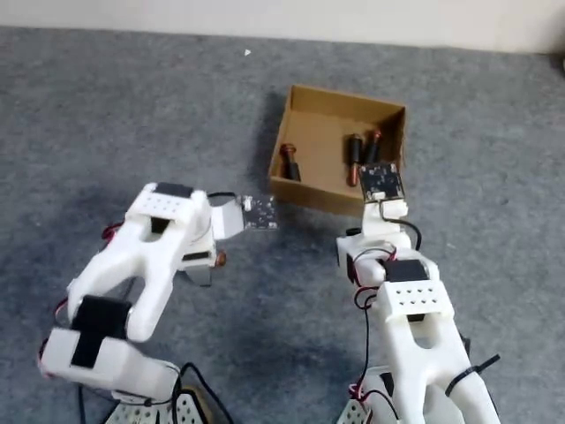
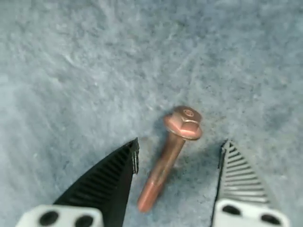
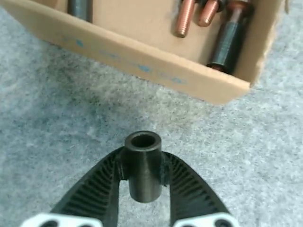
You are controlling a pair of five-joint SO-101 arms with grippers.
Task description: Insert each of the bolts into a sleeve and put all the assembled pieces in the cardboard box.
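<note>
Left tool (image 2: 180,143) is hanging part open astride the copper hex-head bolt (image 2: 165,165) on the grey table (image 2: 71,71), shank pointing back between its fingers; right tool (image 3: 142,158) is clamping the black cylindrical sleeve (image 3: 143,170) near the cardboard box (image 3: 142,66).

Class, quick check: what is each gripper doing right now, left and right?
Left gripper: open around a loose copper bolt, not gripping it.
Right gripper: closed on a black sleeve.
</note>
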